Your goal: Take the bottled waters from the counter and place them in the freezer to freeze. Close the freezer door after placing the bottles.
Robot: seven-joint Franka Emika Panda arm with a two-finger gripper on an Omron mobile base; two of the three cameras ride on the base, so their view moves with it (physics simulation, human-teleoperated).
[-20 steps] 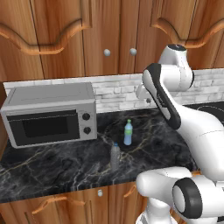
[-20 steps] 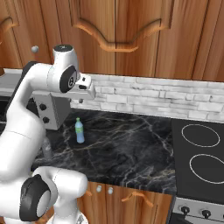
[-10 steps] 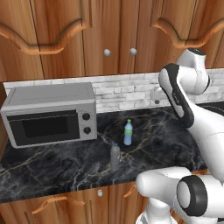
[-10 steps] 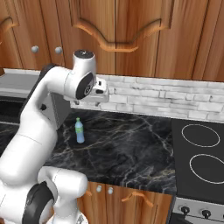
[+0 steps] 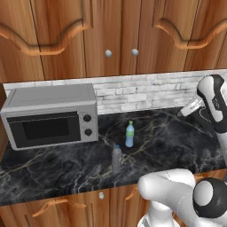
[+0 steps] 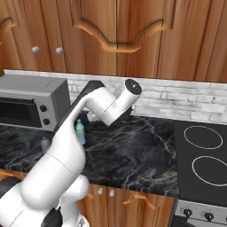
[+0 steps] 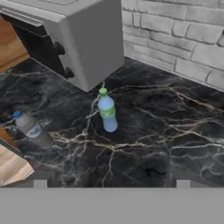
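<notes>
Two bottled waters (image 7: 107, 110) near counter (image 7: 175, 131) edge

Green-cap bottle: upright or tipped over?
Upright. The green-cap bottle stands on its base on the counter with its cap on top; the hand view shows the same, near the microwave.

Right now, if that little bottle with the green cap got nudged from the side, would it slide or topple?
The green-capped bottle stands upright, tall and narrow on a small base, so a push near the cap would probably tip it. Being round, it would likely roll across the smooth counter once down. It looks like thin plastic, so it may give a little under a squeeze.
</notes>
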